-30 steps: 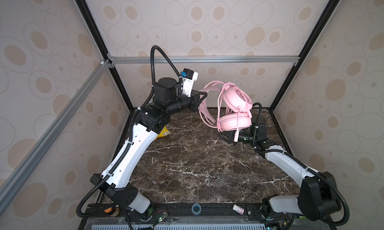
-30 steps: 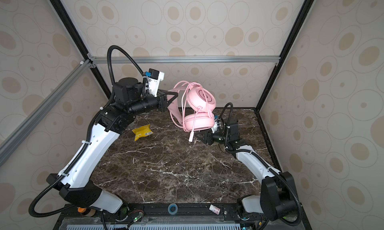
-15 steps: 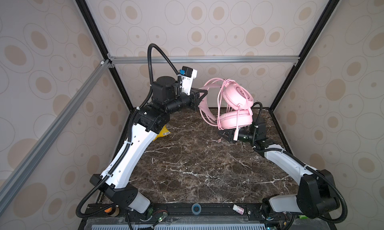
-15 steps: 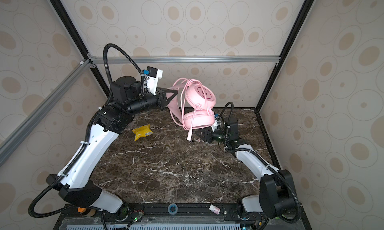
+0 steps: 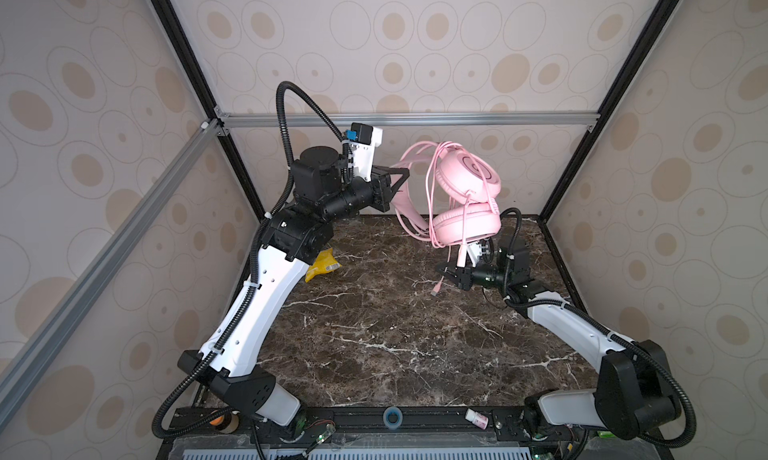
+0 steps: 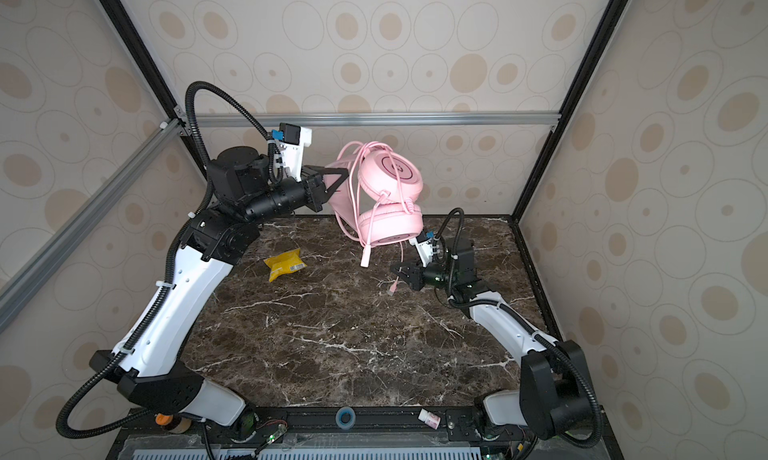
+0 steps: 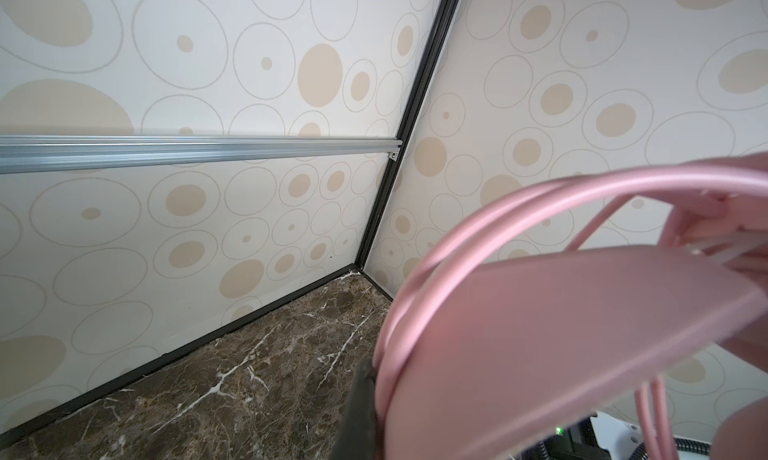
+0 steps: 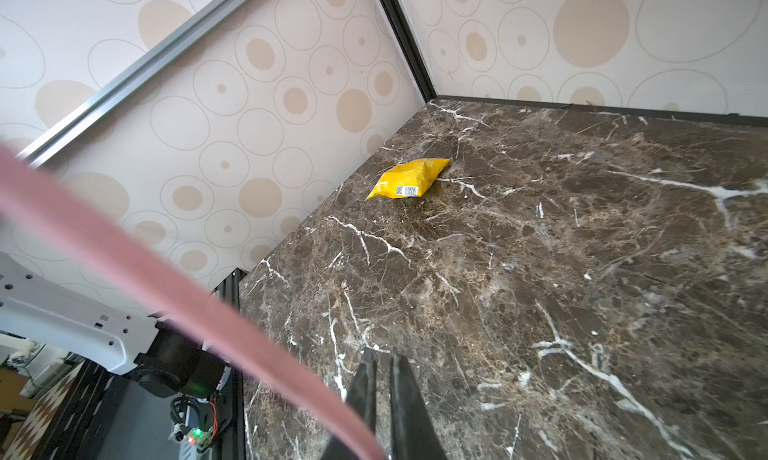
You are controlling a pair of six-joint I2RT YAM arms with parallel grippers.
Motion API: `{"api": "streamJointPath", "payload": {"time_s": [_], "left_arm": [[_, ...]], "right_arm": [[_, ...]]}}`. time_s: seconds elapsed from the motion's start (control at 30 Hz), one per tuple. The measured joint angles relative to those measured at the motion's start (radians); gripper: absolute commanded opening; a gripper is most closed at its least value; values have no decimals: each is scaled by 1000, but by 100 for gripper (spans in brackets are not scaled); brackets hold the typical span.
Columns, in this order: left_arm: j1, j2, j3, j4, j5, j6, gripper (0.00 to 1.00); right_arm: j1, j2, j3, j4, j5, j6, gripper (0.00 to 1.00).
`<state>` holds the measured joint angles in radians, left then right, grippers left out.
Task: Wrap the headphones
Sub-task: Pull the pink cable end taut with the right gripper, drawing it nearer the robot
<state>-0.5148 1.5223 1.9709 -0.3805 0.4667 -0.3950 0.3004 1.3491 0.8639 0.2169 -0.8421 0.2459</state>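
The pale pink headphones (image 5: 465, 225) (image 6: 390, 225) hang in the air at the back of the table, one earcup above the other, with cable loops draped over them. My left gripper (image 5: 405, 173) (image 6: 345, 172) is shut on their headband (image 7: 540, 333); one black finger (image 7: 361, 416) shows against it. Below the earcups, well above the table, my right gripper (image 5: 445, 271) (image 8: 382, 354) has its jaws almost together on the thin pink cable (image 8: 166, 279), which crosses one finger near its base. The plug (image 5: 435, 289) (image 6: 392, 289) dangles just past the fingertips.
A yellow snack packet (image 5: 322, 264) (image 8: 409, 179) lies on the dark marble table (image 5: 374, 333) at the back left, beside the left arm. A small white bottle (image 5: 476, 418) sits on the front rail. Patterned walls close in three sides.
My right gripper has closed from partly open to nearly shut round the hanging cable. The left gripper and headphones have shifted slightly left and up.
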Motion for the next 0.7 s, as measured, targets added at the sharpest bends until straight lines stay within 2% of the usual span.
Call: {"api": "streamJointPath", "payload": {"time_s": [0.3,0.43,0.7], "left_arm": [[6,-6,-38,69,-68,-32,0],[14,-6,-40,77,-129,-38,0],[15,0,-36,48,-355,-46,0]], "right_arm": [[28,-24,0,-48,13,-9,0],[36,-68,2,-106,41,-33,0],[106,-144,141,-459,183,-166,0]]}}
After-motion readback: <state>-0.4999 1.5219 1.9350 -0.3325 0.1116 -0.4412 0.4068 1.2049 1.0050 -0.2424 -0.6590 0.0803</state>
